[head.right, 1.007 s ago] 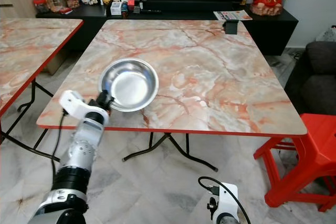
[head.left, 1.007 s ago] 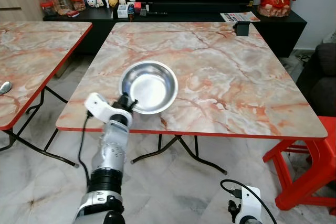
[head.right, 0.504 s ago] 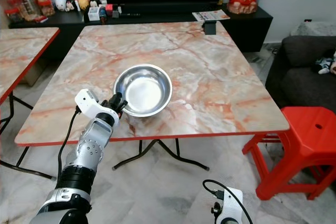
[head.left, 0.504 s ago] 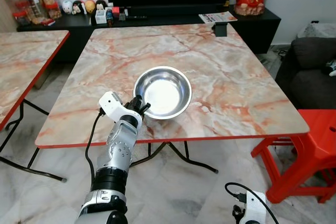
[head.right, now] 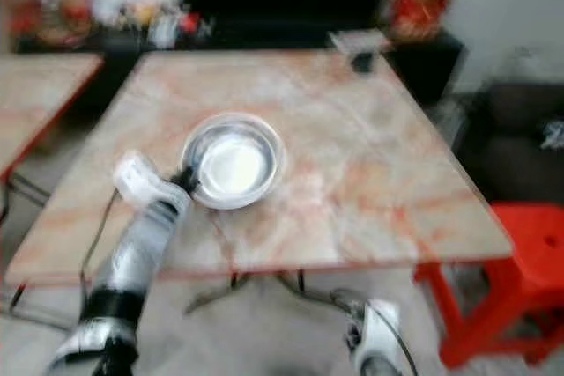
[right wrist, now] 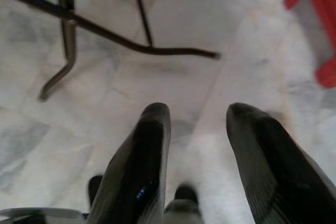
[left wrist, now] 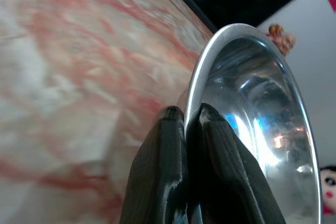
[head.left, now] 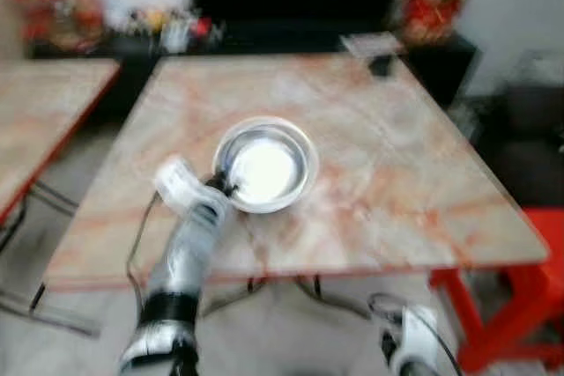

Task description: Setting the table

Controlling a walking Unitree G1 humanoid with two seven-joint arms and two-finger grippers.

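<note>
Head views are blurred. The bowl [head.left: 265, 165] is seen over the table [head.left: 397, 191], near its front-left part. Its rim at about 8 o'clock is pinched by the left gripper [left wrist: 185, 114], fingers nearly together on it. The right gripper [right wrist: 197, 116] is hung low over the floor [right wrist: 173, 82], fingers spread, nothing held.

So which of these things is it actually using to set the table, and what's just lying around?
In use:
steel bowl, pinched at its rim by the left gripper
marble table it is held over

Just there:
red stool
second table
black cabinet with blurred ornaments
right gripper, idle over the floor
</note>
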